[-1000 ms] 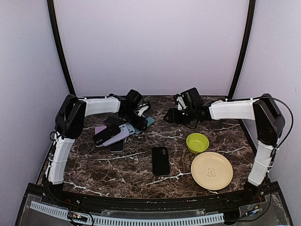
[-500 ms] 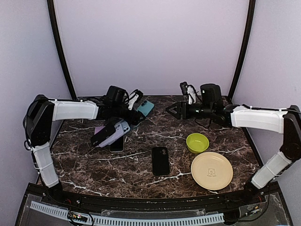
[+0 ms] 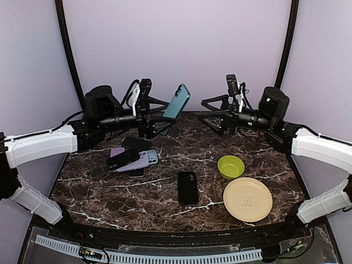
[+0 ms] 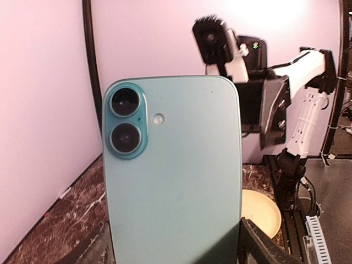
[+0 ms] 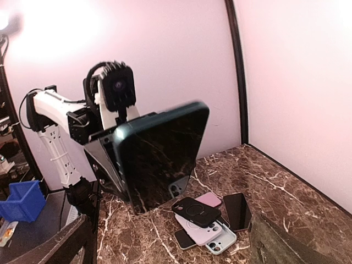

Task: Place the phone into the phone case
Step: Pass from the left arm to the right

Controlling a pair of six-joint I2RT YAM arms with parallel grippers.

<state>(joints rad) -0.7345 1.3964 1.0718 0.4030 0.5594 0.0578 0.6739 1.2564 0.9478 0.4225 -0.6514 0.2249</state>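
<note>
Evidently the teal phone point(image 3: 177, 103) is off the worktop point(image 3: 110, 192), held up in the air at the back of the scene. The left jaws grip it by its lower end. Its long axis stands nearly upright and leans a little toward the right arm point(image 3: 319, 146). Its camera side faces back along the left arm point(image 3: 44, 144), and its glossy screen faces the right jaws. Those jaws are spread wide with nothing between them, level with the phone and just short of it.

The coming move seems to turn on that facing. The phone sits between the two arms, the left one carrying it and the right one free, so the free arm looks about to take the phone.

The likely cases lie in a pile point(image 3: 132, 159) on the worktop, below the held phone and on the left arm's side. A black case point(image 3: 124, 158) with a ring on its back lies on top of the pile.

Several things are hard to make out:
- The pile overlaps, so I cannot tell which pieces are cases and which are handsets, nor which one fits.
- The left wrist view cuts off the phone's lower end, so the contact with the pads is not shown.
- The right wrist view blurs the phone's top edge.

A separate black phone point(image 3: 187, 187) lies flat mid-worktop.
</note>
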